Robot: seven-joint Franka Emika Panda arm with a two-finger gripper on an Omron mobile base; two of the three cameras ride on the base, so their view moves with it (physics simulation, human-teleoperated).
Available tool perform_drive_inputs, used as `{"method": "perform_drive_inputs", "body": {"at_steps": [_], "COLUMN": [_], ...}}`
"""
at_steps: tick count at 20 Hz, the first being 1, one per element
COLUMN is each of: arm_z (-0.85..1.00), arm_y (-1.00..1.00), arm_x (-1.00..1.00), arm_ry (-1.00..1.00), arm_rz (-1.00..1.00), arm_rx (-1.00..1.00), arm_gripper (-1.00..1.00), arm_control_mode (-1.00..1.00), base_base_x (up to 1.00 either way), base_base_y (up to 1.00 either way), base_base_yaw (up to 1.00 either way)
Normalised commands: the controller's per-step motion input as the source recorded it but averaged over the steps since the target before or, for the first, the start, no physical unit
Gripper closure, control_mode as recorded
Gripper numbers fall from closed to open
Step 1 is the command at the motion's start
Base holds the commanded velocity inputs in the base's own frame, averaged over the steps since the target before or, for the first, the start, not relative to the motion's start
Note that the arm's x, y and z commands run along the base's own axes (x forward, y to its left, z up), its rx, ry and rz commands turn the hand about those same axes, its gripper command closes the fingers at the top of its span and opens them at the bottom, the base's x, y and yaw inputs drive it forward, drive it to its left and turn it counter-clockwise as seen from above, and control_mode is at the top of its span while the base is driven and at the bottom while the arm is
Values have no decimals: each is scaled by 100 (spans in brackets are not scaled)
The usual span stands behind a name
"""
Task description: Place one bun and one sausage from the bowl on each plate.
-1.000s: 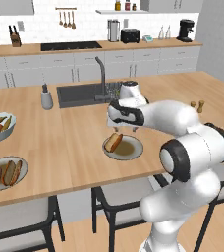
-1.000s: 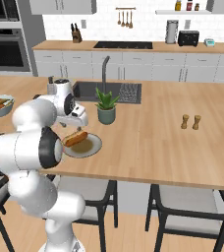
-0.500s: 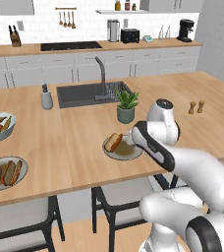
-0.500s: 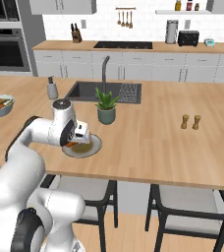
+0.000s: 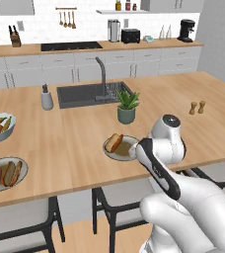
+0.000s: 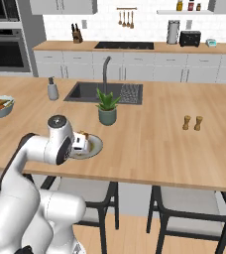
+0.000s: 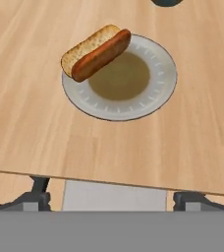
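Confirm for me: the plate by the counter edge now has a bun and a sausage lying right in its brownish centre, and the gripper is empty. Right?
Not quite. In the hand view the bun lies alone, with no sausage, on the plate's rim, with one end reaching past its edge; the brownish centre is bare. The rest holds: the bun is on that plate, and the gripper is open and holds nothing.

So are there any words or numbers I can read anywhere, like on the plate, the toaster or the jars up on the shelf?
None can be read.
Plate with only the bun: no writing.
Toaster: no label to make out.
Jars on the shelf: too small and blurred to read.
Oven: no readable numbers.
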Motion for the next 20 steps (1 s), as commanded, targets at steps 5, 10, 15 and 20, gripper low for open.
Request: {"method": "perform_drive_inputs", "body": {"at_steps": [5, 10, 15, 20], "arm_z": [0, 0, 0, 0], "arm_y": [0, 0, 0, 0], "arm_x": [0, 0, 0, 0], "arm_ry": [0, 0, 0, 0], "arm_rz": [0, 0, 0, 0], "arm_rx": [0, 0, 0, 0], "arm_gripper": [-100, -100, -100, -100], "arm_control_mode": [100, 100, 100, 100], "base_base_x": [-16, -14, -11, -17], "base_base_y": [66, 100, 100, 100], "base_base_yaw": [1, 0, 1, 0]}}
